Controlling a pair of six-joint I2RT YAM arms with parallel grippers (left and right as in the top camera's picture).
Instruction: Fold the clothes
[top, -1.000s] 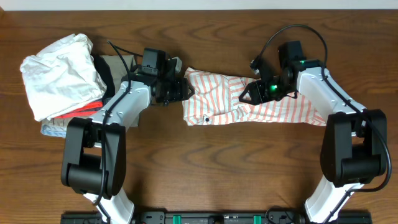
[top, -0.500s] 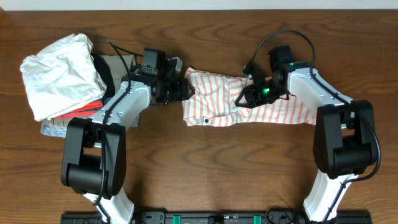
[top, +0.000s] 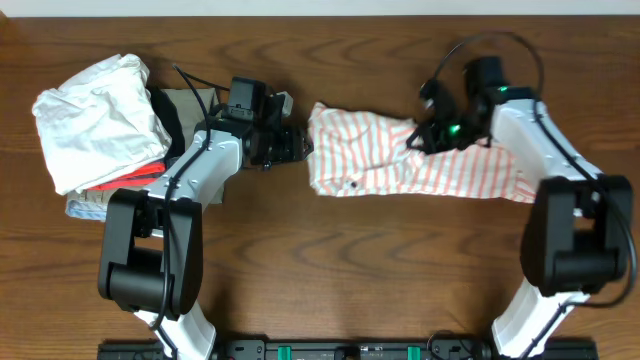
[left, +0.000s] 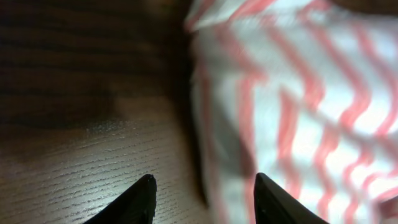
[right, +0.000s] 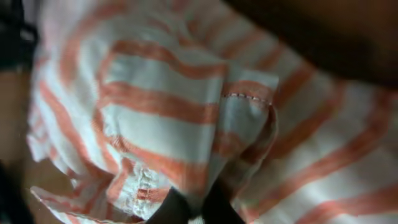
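A white shirt with orange stripes (top: 380, 165) lies crumpled across the middle right of the wooden table. My left gripper (top: 298, 145) is open at the shirt's left edge. In the left wrist view the striped edge (left: 311, 93) lies just inside the right finger of the left gripper (left: 204, 196), over bare wood. My right gripper (top: 422, 138) is over the shirt's upper middle. In the right wrist view the fingers of the right gripper (right: 194, 208) are shut on a raised fold of the striped cloth (right: 161, 106).
A pile of clothes sits at the far left: a bunched white garment (top: 100, 115) on top of red, beige and dark pieces (top: 120, 185). The table's wood (top: 350, 270) shows in front of the shirt. Cables loop above both wrists.
My right gripper has moved right and back, holding the fold. The shirt slid right with it, so its left edge pulled away from my left gripper. The left arm has not moved.
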